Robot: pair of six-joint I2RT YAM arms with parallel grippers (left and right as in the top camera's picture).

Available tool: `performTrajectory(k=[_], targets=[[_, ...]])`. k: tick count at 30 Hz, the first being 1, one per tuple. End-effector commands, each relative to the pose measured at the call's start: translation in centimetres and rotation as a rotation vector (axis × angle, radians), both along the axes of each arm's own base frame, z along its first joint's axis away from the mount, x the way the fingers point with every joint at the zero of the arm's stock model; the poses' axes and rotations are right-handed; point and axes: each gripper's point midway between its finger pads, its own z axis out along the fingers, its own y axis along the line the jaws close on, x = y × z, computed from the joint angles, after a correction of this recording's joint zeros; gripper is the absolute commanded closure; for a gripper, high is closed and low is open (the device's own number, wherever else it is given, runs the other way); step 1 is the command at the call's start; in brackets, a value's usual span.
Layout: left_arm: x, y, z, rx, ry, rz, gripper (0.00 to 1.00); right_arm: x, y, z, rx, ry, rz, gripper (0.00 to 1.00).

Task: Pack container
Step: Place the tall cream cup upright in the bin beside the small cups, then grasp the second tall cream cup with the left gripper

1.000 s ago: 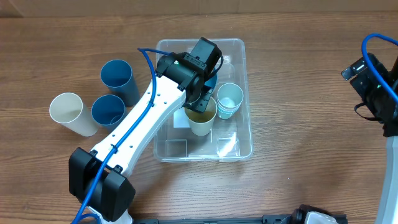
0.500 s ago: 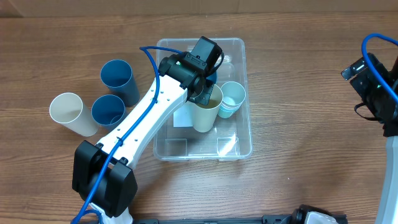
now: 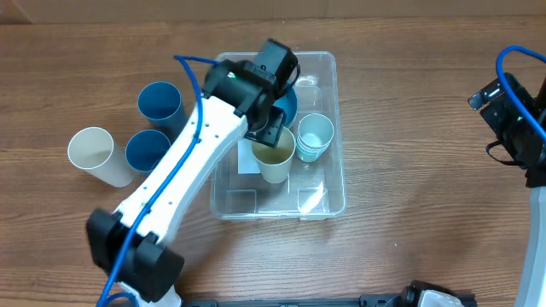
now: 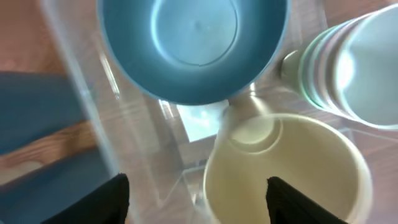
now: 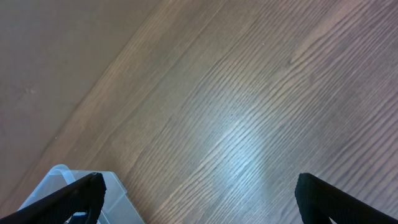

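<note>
The clear container [image 3: 333, 183] stands mid-table with a white label [image 4: 199, 118] on its base. Inside are a blue bowl [image 3: 287, 106], a cream cup [image 3: 275, 162] standing upright, and a stack of pale blue-white cups [image 3: 314, 136]. My left gripper [image 3: 270, 128] hovers over the container's middle. In the left wrist view it [image 4: 199, 205] is open wide, one finger over the cream cup's [image 4: 286, 168] mouth, the other beside the container wall [image 4: 81, 93]. The bowl [image 4: 193, 43] and the cup stack [image 4: 354, 62] lie ahead. My right gripper [image 5: 199, 199] is open and empty over bare table.
Two blue cups [image 3: 160, 107] [image 3: 147, 150] and one cream cup [image 3: 92, 153] lie on the wooden table left of the container. The right arm [image 3: 512, 111] is at the far right edge. A container corner [image 5: 68, 186] shows in the right wrist view.
The cream cup, tilted half a second ago, now stands upright in the container. The left arm has swung a little to the left. The right arm has not moved.
</note>
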Motion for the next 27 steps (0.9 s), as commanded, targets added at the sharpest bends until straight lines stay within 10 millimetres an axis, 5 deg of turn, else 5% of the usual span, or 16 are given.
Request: performTrajectory(k=[1,3,5,8,11,15,19,20,21,22,25,27], targets=[[-0.1,4.4,10.2,-0.068,-0.233,0.131,0.21,-0.1,-0.2,0.5,-0.006,-0.016,-0.012,0.0],[-0.2,11.1,13.8,-0.083,-0.311,0.315,0.14,-0.1,-0.2,0.5,-0.006,-0.016,-0.012,0.0],[-0.9,17.9,14.2,-0.113,-0.299,0.53,0.12,-0.1,-0.2,0.5,-0.006,-0.016,-0.012,0.0],[-2.9,27.0,11.9,-0.092,-0.193,0.819,0.13,-0.1,-0.2,0.5,-0.006,-0.016,-0.012,0.0],[-4.2,33.5,8.2,-0.121,-0.102,1.052,0.1,-0.1,-0.2,0.5,-0.006,-0.016,-0.012,0.0],[-5.2,36.9,0.5,-0.217,0.077,1.195,0.14,-0.1,-0.2,0.5,-0.006,-0.016,-0.012,0.0],[-4.3,35.4,-7.0,-0.304,0.19,1.114,0.27,-0.1,-0.2,0.5,-0.006,-0.016,-0.012,0.0],[-4.5,35.2,-8.3,-0.305,0.212,1.116,0.43,-0.1,-0.2,0.5,-0.006,-0.016,-0.012,0.0],[-4.7,35.2,-8.9,-0.305,0.223,1.119,0.69,-0.1,-0.2,0.5,-0.006,-0.016,-0.012,0.0],[-4.7,35.1,-9.1,-0.308,0.227,1.119,0.96,-0.1,-0.2,0.5,-0.006,-0.016,-0.012,0.0],[-4.2,35.2,-6.6,-0.32,0.161,1.108,0.96,-0.1,-0.2,0.5,-0.006,-0.016,-0.012,0.0],[-4.0,35.2,-0.3,-0.316,0.017,1.084,0.96,-0.1,-0.2,0.5,-0.006,-0.016,-0.012,0.0]])
